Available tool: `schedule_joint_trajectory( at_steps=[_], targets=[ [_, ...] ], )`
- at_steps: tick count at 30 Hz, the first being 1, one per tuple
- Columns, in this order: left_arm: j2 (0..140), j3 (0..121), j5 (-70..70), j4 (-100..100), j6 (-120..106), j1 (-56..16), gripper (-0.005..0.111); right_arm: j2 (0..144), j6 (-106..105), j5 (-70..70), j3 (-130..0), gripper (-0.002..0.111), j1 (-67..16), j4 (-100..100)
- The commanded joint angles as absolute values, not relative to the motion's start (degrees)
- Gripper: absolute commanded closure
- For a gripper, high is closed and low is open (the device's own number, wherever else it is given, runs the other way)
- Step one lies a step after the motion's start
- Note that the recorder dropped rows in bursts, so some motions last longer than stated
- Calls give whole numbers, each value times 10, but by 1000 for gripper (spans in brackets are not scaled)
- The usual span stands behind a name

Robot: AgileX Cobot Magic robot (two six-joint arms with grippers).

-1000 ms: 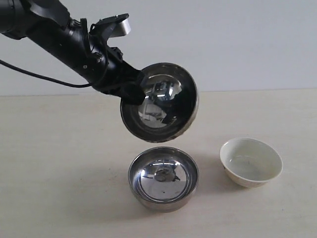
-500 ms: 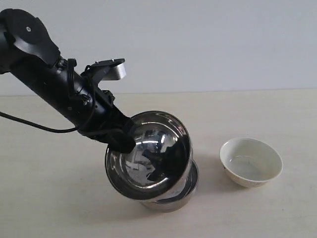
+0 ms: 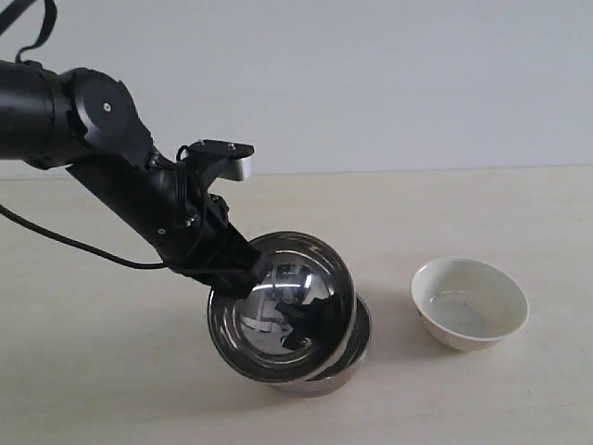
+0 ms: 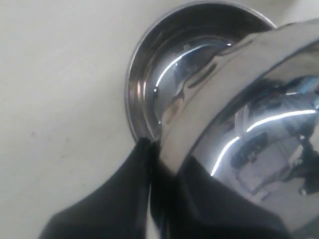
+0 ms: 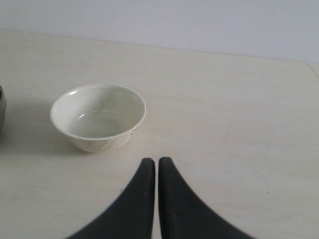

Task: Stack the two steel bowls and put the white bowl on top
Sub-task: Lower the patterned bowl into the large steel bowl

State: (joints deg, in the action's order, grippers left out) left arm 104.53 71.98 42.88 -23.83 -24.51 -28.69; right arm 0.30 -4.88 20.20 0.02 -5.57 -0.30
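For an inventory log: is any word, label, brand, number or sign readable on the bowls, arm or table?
None readable. The held steel bowl, the lower steel bowl, the white bowl, the left gripper and the table show no text; the steel carries only reflections.

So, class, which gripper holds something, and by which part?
The left gripper grips the upper steel bowl by its rim; the right gripper, shut, holds nothing.

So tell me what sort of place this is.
Likely a robot test bench, not a kitchen: bare pale table, blank wall, and only a white bowl and two steel bowls set out.
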Motion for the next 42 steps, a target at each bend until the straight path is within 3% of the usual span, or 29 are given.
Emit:
schedule_joint_trajectory(
  at_steps=[1,29,31,33,35,42],
  targets=[
    [1066,727,401,-263,-244,-292,103,0,-50,196,0,108,-52,-6],
    [1126,767,388,-261,-253,-292,103,0,-50,196,0,108,-52,-6],
    [1126,767,390,-261,-253,-292,94,0,-50,196,0,108,-52,-6],
    [1126,767,393,-261,-253,-292,69,0,-50,196,0,108,-52,-6],
    [1126,767,392,-261,-253,-292,55,0,-50,196,0,108,-52,-6],
    [1125,817,388,-265,-257,-292,55,0,-50,196,0,108,-52,-6]
  ],
)
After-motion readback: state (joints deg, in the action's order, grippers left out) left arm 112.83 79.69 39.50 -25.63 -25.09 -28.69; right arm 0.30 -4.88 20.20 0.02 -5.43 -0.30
